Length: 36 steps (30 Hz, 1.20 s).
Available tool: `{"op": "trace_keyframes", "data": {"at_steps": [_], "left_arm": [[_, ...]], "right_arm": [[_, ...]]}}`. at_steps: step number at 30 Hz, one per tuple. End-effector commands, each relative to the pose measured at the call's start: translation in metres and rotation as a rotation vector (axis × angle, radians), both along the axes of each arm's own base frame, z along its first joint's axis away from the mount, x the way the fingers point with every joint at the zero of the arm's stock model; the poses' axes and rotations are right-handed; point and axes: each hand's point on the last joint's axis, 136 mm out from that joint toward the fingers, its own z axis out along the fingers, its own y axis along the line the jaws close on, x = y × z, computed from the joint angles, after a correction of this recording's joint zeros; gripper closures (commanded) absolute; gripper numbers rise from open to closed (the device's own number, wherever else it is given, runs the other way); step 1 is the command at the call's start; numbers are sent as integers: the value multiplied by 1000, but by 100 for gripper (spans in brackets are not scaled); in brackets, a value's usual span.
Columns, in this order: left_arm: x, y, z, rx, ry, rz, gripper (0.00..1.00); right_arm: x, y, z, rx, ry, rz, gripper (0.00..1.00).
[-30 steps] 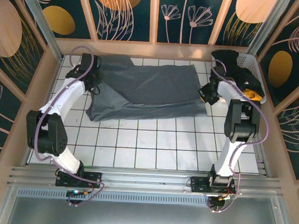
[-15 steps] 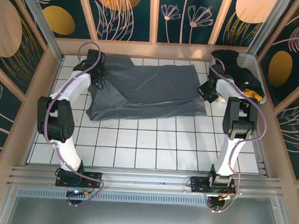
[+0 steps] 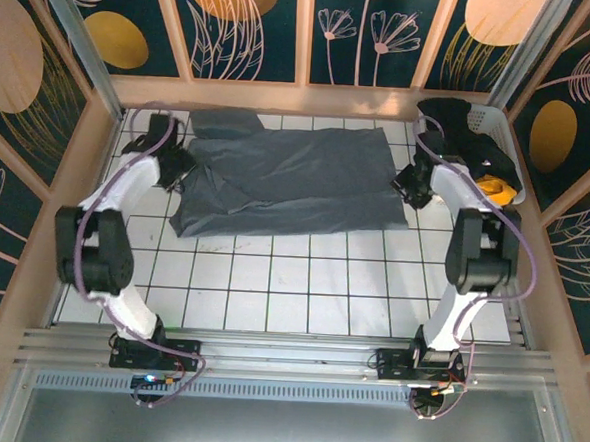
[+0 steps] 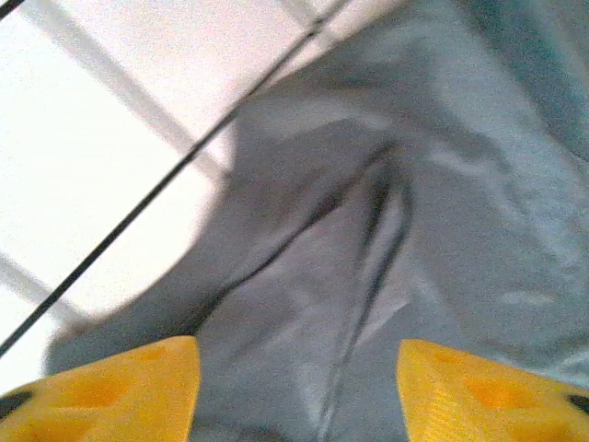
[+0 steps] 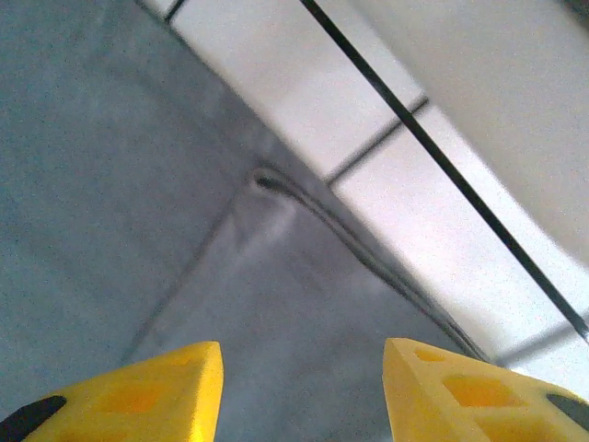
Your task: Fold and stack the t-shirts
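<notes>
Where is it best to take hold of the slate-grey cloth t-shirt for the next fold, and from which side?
Probably the two ends of its near long edge, pinched from above: the slate-grey cloth t-shirt lies flat, and that edge is free on the white tiled table.

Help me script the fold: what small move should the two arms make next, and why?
Probably lift the left gripper and right gripper clear of the grey t-shirt: both stand open at its ends, pinching nothing, and it lies folded flat.
</notes>
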Motion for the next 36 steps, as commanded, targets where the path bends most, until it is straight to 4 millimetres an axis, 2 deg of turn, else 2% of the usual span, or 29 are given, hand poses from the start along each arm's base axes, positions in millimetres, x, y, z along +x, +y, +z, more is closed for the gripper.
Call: {"op": "trace_keyframes", "data": {"at_steps": [1, 6, 12, 18, 23, 25, 30, 36], "left_arm": [[-47, 12, -27, -144, 67, 141, 50], [-69, 10, -61, -223, 126, 175, 61], [-80, 9, -85, -226, 202, 177, 67], [-75, 8, -92, -232, 215, 165, 69], [-88, 22, -88, -150, 255, 194, 68], [-92, 26, -82, -128, 241, 209, 63], [-96, 16, -80, -190, 210, 216, 64], [-95, 0, -95, -276, 232, 178, 66]], "right_arm": [[-22, 7, 5, 14, -52, 68, 54], [-50, 11, -21, 45, -19, 100, 57], [-56, 1, -37, 30, 18, 74, 59], [-57, -2, -43, 19, 36, 72, 60], [-60, -4, -45, 12, 46, 64, 60], [-61, -4, -43, 12, 41, 64, 59], [-63, -3, -42, 12, 39, 67, 59], [-61, -3, -46, 15, 51, 64, 60]]}}
